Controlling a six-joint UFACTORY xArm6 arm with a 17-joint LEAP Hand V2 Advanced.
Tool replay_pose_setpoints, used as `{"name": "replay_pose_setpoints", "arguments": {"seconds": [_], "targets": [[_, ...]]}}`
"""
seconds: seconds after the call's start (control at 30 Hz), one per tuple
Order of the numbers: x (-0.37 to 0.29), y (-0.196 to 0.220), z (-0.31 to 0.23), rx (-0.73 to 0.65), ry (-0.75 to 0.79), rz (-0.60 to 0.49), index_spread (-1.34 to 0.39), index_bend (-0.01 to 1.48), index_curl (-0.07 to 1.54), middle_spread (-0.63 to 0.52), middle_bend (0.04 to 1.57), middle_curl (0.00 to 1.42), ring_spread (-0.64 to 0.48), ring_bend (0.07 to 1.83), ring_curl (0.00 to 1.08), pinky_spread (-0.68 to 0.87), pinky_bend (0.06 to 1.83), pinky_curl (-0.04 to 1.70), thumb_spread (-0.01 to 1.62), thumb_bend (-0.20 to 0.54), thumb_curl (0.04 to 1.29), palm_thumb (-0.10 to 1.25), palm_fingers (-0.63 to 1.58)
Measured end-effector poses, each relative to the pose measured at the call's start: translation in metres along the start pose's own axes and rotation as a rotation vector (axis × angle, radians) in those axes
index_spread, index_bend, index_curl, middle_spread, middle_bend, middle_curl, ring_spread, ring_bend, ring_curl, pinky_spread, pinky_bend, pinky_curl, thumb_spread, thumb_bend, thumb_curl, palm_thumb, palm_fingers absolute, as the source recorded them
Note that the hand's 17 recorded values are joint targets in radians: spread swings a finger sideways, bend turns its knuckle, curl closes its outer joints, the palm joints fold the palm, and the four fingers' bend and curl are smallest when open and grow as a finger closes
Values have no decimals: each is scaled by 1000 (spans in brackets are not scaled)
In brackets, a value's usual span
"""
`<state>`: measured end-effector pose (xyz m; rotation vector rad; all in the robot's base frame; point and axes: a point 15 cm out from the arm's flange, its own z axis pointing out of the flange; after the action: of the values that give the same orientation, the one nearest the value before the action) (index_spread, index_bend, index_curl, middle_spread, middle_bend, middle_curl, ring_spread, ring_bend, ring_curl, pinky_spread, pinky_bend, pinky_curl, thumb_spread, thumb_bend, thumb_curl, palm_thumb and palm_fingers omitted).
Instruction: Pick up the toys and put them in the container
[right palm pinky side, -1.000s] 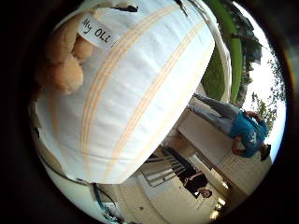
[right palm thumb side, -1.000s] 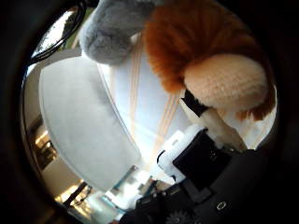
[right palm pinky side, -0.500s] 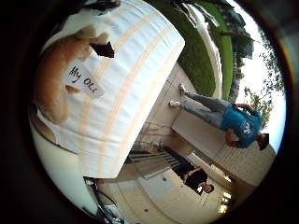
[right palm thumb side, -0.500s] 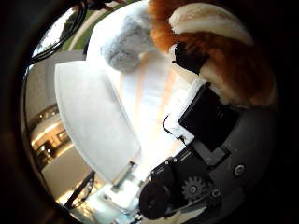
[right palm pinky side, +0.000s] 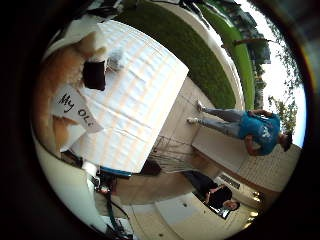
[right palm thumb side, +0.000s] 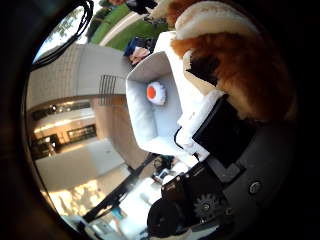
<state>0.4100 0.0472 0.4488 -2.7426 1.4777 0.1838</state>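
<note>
A: Where does the fluffy orange-and-cream plush toy (right palm thumb side: 235, 75) sit?

B: Pressed close against the palm; the white-and-black hand (right palm thumb side: 215, 145) has its fingers curled round it, high above the white striped tablecloth (right palm pinky side: 145, 100).

A: And the white rectangular fabric container (right palm thumb side: 142, 107)?

B: On the table's edge, with a small orange-and-white round toy (right palm thumb side: 155, 92) inside.

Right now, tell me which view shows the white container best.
The thumb side palm view: the white container shows its open inside, with an orange-and-white toy lying in it. The little finger side view shows none of it, only the striped table and the plush toy.
</note>
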Motion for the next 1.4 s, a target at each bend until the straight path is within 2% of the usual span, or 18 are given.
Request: {"name": "replay_pose_setpoints", "arguments": {"seconds": [0.23,0.3,0.47,0.5,0.57,0.6,0.63,0.67,0.73,0.8,0.83,0.97,1.03,1.2,1.4], "targets": [[-102,-16,0,-32,-20,-186,-1001,757,-10,-271,1126,1112,-110,1459,838,201,1404,835,1253,-11,567,983,778],[-139,-18,26,-98,-57,-225,-1005,768,-10,-272,1129,1117,-111,1463,840,199,1405,843,1253,-12,569,983,773],[-149,-30,66,-144,-81,-203,-1030,812,-14,-274,1147,1138,-113,1478,846,187,1408,881,1261,-17,574,973,737],[-148,-35,74,-145,-80,-193,-1014,827,-5,-271,1135,1130,-106,1471,839,192,1385,878,1269,-50,560,905,730],[-146,-37,90,-170,-78,-172,-922,886,17,-242,1063,1076,-65,1379,790,215,1321,865,1269,-49,540,837,726],[-144,-34,94,-187,-75,-164,-804,916,41,-220,916,1021,-42,1287,767,230,1263,862,1258,-53,524,804,508],[-142,-31,97,-205,-72,-160,-666,884,51,-190,746,961,1,1198,756,248,1217,873,1247,-53,510,777,163],[-139,-29,99,-218,-66,-157,-561,878,81,-157,657,905,45,1130,744,269,1147,868,1237,-50,499,751,-5],[-133,-27,102,-237,-53,-152,-450,823,82,-110,519,807,106,1007,650,304,1050,786,1226,-42,485,728,-122],[-128,-23,103,-250,-49,-150,-408,758,85,-61,393,716,159,857,550,335,963,710,1213,-32,474,726,-199],[-124,-19,102,-260,-53,-144,-410,679,87,-22,308,650,201,748,488,361,895,655,1206,-29,464,720,-213],[-107,-13,98,-262,-69,-134,-437,490,85,42,168,539,261,578,396,401,765,567,1180,-25,447,730,-191],[-98,-12,94,-247,-77,-130,-442,429,90,63,145,500,274,535,375,411,722,537,1167,-25,439,735,-163],[-65,-15,84,-184,-74,-78,-422,278,119,78,150,413,277,471,340,430,613,461,1151,-28,424,737,-71],[20,-63,64,64,36,23,-286,211,160,40,198,392,257,486,330,410,500,391,1135,-27,431,724,106]]}}
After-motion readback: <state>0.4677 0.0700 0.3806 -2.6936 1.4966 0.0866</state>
